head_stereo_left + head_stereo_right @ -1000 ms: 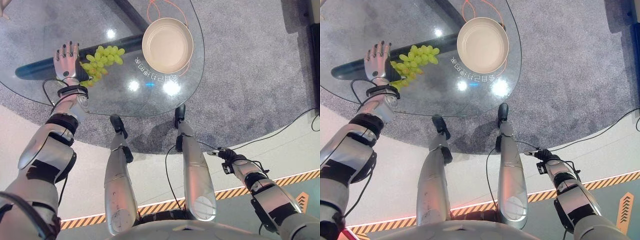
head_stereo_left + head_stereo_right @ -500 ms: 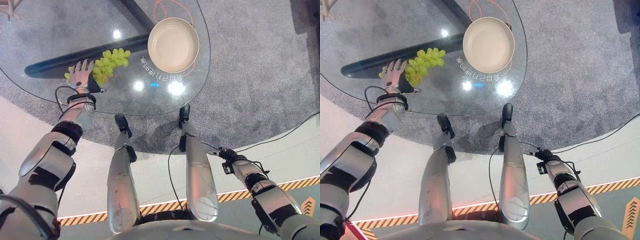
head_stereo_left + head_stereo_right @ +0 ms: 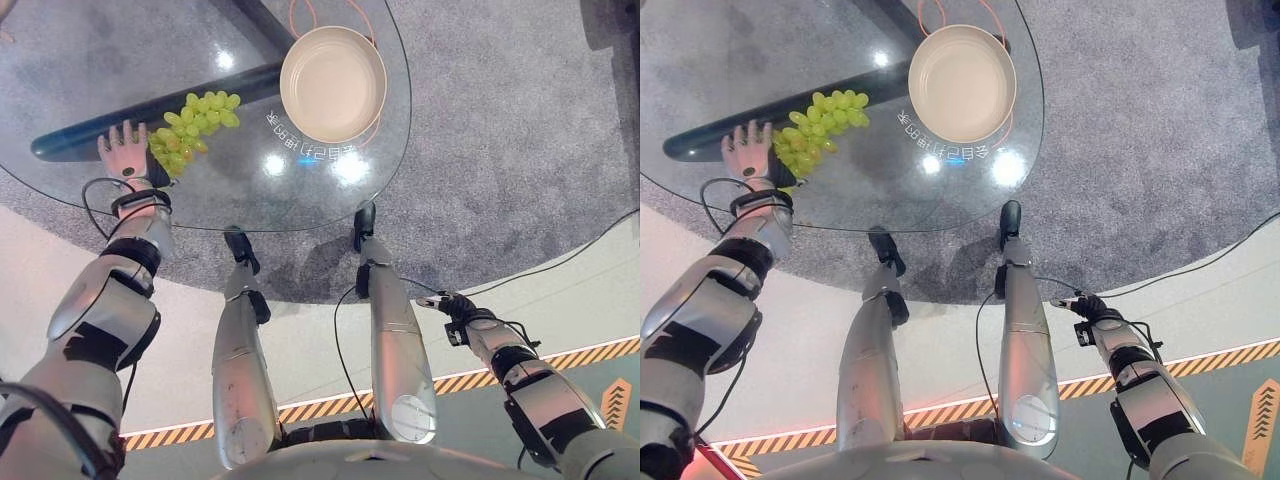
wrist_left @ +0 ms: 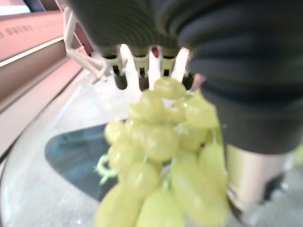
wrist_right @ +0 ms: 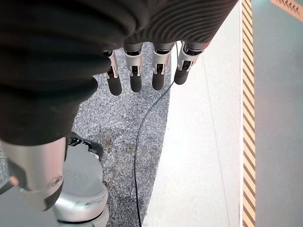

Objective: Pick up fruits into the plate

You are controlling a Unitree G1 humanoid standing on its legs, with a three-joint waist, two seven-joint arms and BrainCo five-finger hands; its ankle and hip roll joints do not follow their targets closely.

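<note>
Inspection runs from the robot's left across to its right. Left hand [image 3: 127, 155] hovers over the round clear glass table [image 3: 60, 60] near its near-left rim, palm down, fingers pointing away from the robot; in the left wrist view the fingers [image 4: 142, 78] reach over the far side of the fruit and the thumb stands on the other side, so the hand appears to be cupped round the stem end of the bunch; whether the grip is firm cannot be told, and I judge it a loose enclosure rather than a secure hold. Bunch of pale green grapes [image 3: 190, 125] lies on the glass, its near end against the left hand, the rest trailing up and to the right toward the dish; it is touching the hand and well short of the rim of the dish. Round cream-coloured shallow plate [image 3: 333, 80] stands empty on the far right part of the table, apart from the grapes; placed there, it sits within reach of a sideways carry by the left arm. Right hand [image 5: 142, 71] hangs low beside the robot over the grey carpet, well apart from the table, fingers straight and relaxed, holding nothing; it appears idle. Judgement: the fruit is not yet in the plate.
</note>
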